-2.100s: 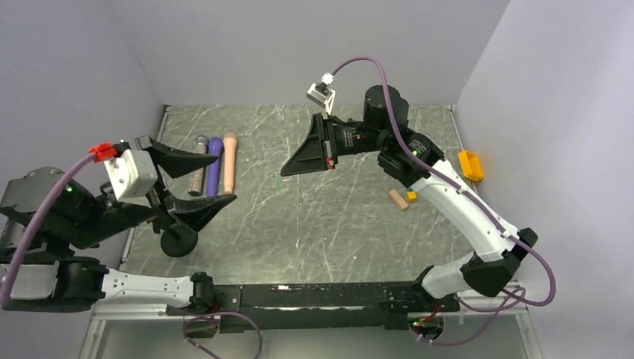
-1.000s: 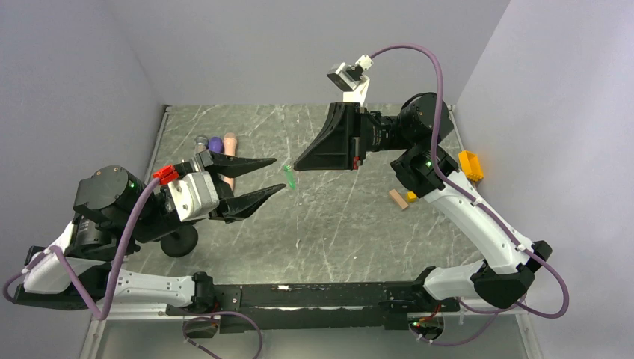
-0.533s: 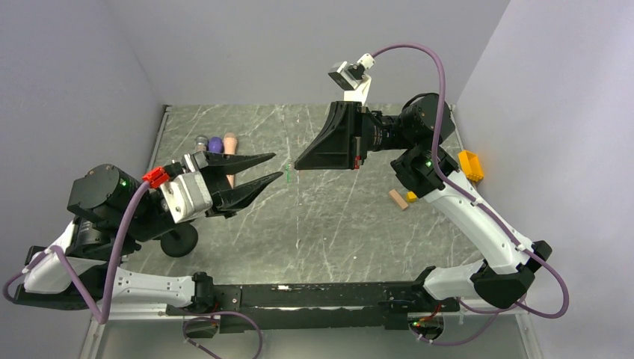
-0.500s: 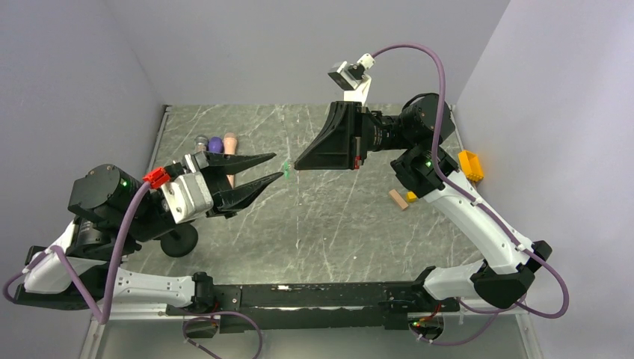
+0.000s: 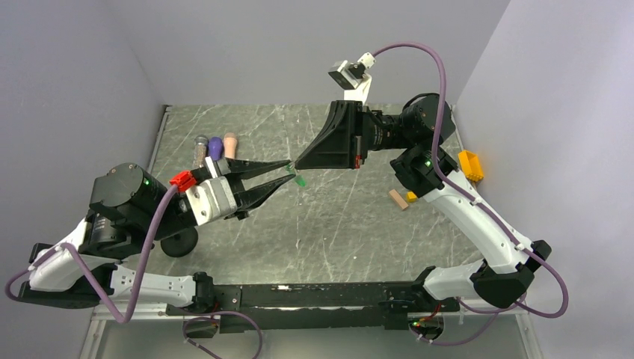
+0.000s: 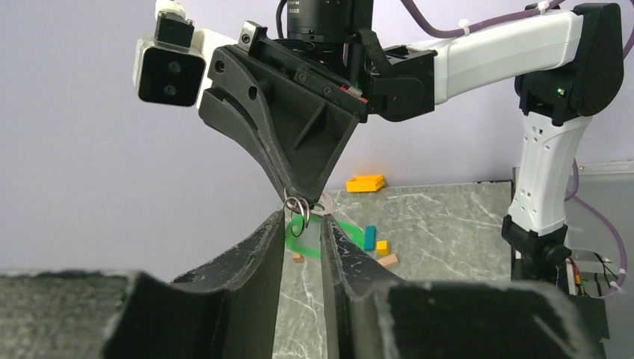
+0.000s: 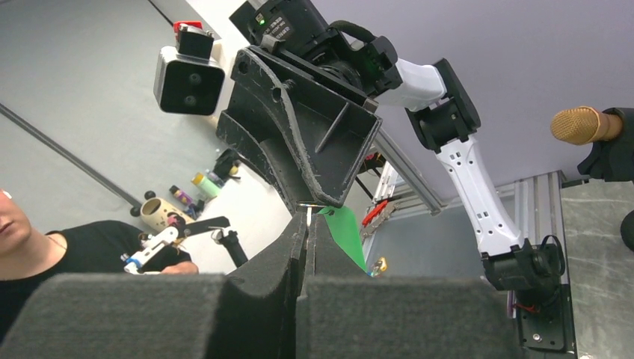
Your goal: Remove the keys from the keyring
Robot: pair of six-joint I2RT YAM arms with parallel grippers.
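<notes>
Our left tool point(image 6: 300, 220) holds its fingers slightly apart, and the green keys point(image 6: 303, 233) show in the gap. Just above, our right tool point(image 6: 304, 196) pinches the silvery keyring point(image 6: 297, 206) at its closed tips. Small coloured blocks point(image 6: 369, 238) lie on the table point(image 6: 448, 221) beyond.

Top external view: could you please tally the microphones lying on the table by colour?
Silver and brown microphone: 1
Purple microphone: 1
Peach microphone: 1
Total: 3
</notes>
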